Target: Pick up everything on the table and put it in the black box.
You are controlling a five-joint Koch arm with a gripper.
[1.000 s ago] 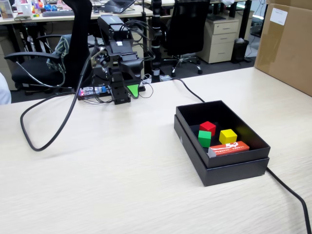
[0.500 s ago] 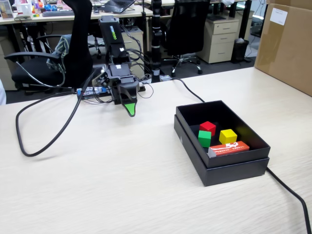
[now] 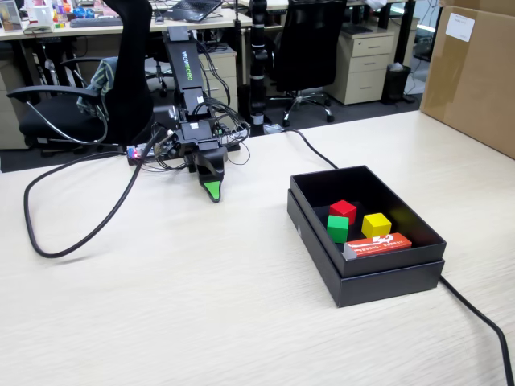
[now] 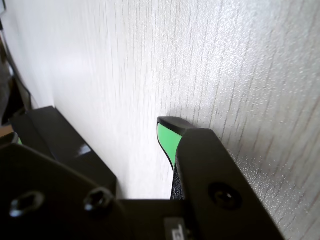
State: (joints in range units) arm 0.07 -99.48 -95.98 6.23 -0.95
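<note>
Black box (image 3: 378, 281) near front edge holding green cube (image 3: 337, 228), jaws' state unclear, table (image 3: 161, 305) open around.

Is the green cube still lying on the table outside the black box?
No, in the fixed view the green cube sits inside the black box, beside the red cube and the yellow cube.

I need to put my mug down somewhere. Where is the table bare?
Bare table spans the front, between the cable loop and the black box. Crowded: the box floor with green cube, red cube, yellow cube, and around the gripper.
</note>
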